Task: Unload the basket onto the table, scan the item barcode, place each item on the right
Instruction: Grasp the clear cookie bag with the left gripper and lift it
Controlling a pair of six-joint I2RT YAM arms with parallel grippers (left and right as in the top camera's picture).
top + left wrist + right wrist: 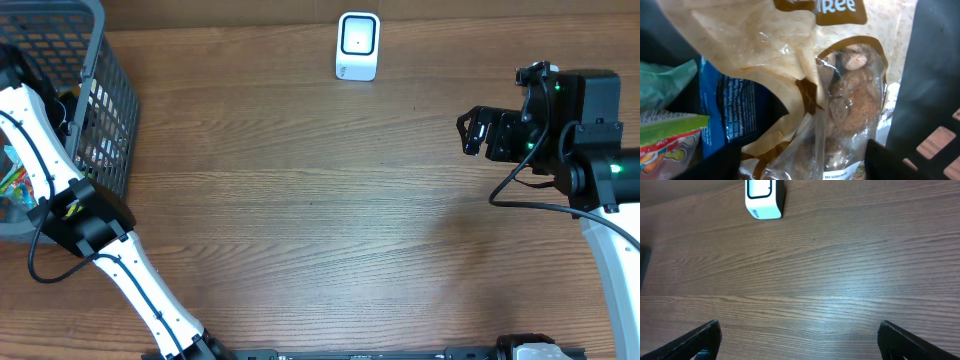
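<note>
Tan mushroom bag (850, 100) label reads "MUSHROOM".

The desk (320, 200) is brown wood with visible grain and a soft shine. The basket (105, 90) is dark matt plastic mesh. The scanner (357, 46) is smooth white plastic. The bag (840, 100) is glossy, wrinkled film.

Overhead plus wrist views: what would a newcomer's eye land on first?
Probably the grey mesh basket at the left edge of the table, with the left arm reaching into it; the left wrist view shows a clear-windowed mushroom bag between the left gripper's fingers, a blue packet beside it. Next, the white scanner at the far middle of the table and the right gripper, open over bare wood at right.
</note>
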